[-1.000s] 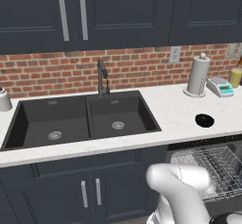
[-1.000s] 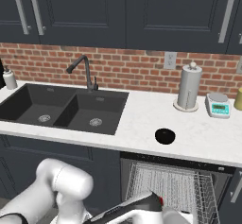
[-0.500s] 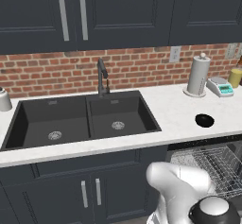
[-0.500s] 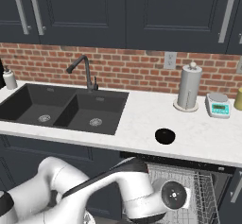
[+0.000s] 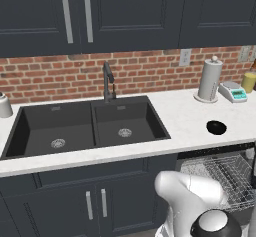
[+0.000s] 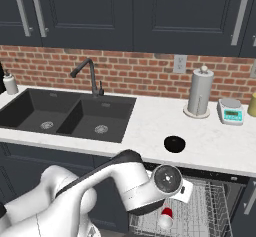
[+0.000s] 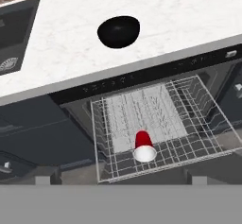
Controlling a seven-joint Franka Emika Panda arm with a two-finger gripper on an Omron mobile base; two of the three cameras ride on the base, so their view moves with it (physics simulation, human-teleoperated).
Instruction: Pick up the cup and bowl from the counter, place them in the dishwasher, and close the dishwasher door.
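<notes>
The glossy black bowl (image 7: 118, 31) sits on the white counter (image 7: 189, 15) just behind the open dishwasher (image 7: 156, 72); it also shows as the bowl (image 6: 174, 143) and the bowl (image 5: 216, 127). The red cup (image 7: 143, 146) lies in the front of the pulled-out wire rack (image 7: 189, 100), whitish end toward me, and is seen again as the cup (image 6: 165, 218). My gripper (image 6: 185, 192) hangs open above the rack's front, over the cup and holding nothing. The dishwasher door is hidden beneath the rack.
A black double sink (image 5: 90, 126) with a faucet (image 5: 107, 81) is set in the counter to the left. At the back right stand a paper towel roll (image 6: 199, 95), a small scale (image 6: 230, 111) and a yellow jar (image 5: 248, 81). A grey-white canister (image 5: 4, 105) stands far left.
The arm has swung up from low in front of the dishwasher, and the hand has risen above the rack. The cup now shows lying in the rack. The bowl has not moved.
</notes>
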